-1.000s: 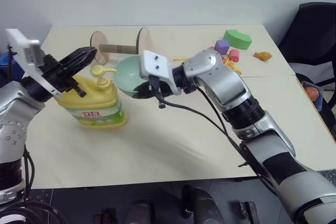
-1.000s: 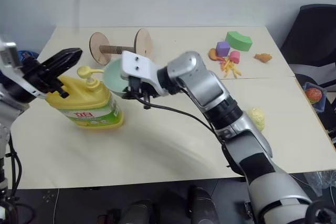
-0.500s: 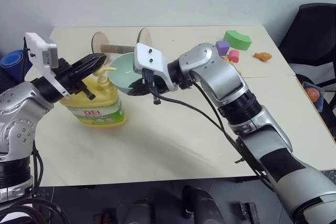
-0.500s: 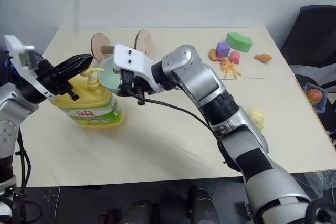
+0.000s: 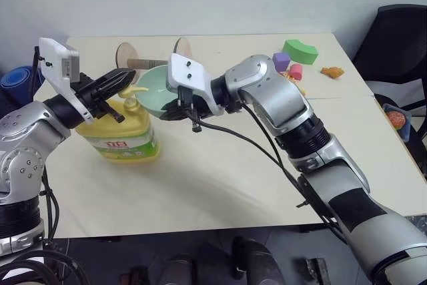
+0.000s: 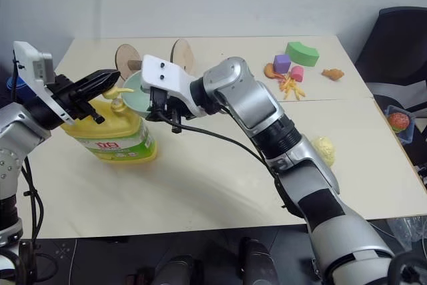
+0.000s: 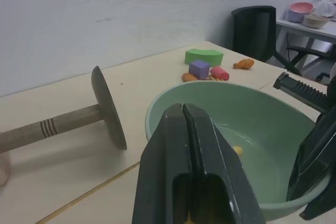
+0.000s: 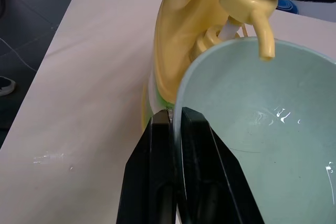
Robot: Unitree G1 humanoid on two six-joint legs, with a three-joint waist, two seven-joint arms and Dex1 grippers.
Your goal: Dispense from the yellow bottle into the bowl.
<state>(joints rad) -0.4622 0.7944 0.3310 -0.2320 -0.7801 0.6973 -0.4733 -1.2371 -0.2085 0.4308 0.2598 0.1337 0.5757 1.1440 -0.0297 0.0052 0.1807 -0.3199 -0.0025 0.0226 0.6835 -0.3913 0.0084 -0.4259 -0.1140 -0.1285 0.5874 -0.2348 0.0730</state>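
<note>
Right end effector (image 8: 176,129) clamped on rim of the bowl (image 5: 155,91), holding it raised beneath spout of the yellow bottle (image 5: 120,131) on the counter (image 5: 220,171); left end effector (image 5: 127,78), fingers together, atop pump, apparently for pressing.

Left gripper (image 5: 123,79) is held with fingers pressed together, angled forward and toward the right arm, resting over the yellow bottle's (image 5: 120,131) pump head. Right gripper (image 8: 176,129) is clamped on the bowl's (image 8: 252,129) rim, one finger inside, one outside, wrist bent across toward the left gripper.
</note>
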